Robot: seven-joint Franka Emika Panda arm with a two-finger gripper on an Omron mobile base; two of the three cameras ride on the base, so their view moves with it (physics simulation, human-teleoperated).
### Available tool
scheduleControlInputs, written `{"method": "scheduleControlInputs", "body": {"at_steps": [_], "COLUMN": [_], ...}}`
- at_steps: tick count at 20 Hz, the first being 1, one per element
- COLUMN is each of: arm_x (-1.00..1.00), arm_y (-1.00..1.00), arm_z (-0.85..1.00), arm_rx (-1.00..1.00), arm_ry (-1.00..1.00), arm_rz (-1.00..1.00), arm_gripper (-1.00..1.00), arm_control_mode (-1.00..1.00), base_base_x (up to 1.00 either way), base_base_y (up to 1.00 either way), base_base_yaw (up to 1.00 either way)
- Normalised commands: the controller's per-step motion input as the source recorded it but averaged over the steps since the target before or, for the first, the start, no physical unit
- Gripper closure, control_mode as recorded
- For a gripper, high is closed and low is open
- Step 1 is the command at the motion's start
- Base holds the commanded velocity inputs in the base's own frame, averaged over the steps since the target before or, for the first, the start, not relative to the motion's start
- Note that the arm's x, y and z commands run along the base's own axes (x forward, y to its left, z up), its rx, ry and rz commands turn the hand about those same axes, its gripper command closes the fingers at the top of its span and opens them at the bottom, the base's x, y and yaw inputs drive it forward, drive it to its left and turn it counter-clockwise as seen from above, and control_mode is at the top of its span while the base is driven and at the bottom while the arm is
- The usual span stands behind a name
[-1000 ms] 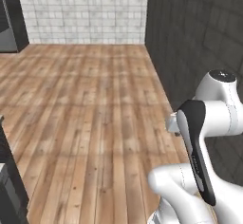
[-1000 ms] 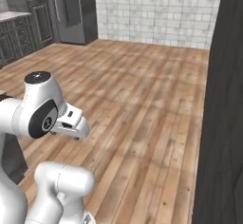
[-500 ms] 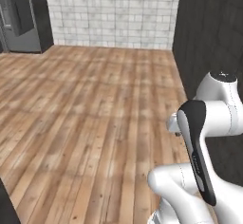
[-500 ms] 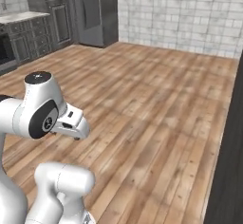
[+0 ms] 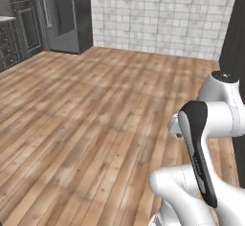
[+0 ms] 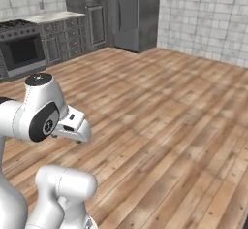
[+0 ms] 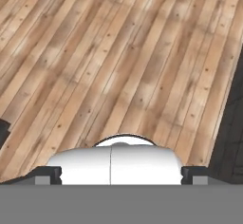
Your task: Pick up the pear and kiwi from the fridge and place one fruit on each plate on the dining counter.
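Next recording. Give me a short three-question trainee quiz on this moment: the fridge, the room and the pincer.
1. True or false: the fridge stands closed at the far end of the wooden floor.
2. What covers the wall beside the fridge? A: pale tiles. B: wood panelling. C: flowered wallpaper.
3. In a few words: is the pincer carrying the pear or the kiwi?

Key: 1 true. 2 A. 3 No: it is open and holds no fruit.
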Motion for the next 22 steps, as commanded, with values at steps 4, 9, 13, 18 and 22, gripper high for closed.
{"method": "scheduleControlInputs", "body": {"at_steps": [4, 9, 13, 18, 22], "arm_x": [0.0, 0.0, 0.0, 0.0, 0.0], "arm_y": [0.0, 0.0, 0.0, 0.0, 0.0], "arm_z": [0.0, 0.0, 0.0, 0.0, 0.0], "arm_rx": [0.0, 0.0, 0.0, 0.0, 0.0], "arm_ry": [0.0, 0.0, 0.0, 0.0, 0.0], "arm_rz": [0.0, 0.0, 0.0, 0.0, 0.0], "arm_gripper": [-1.0, -1.0, -1.0, -1.0, -1.0], "arm_control_mode": [1.0, 1.0, 1.0, 1.0, 1.0], "base_base_x": [1.0, 1.0, 1.0, 1.0, 1.0], "base_base_y": [-0.46, -0.26, -0.03, 0.12, 0.18], "base_base_yaw": [0.4, 0.37, 0.19, 0.0, 0.01]}}
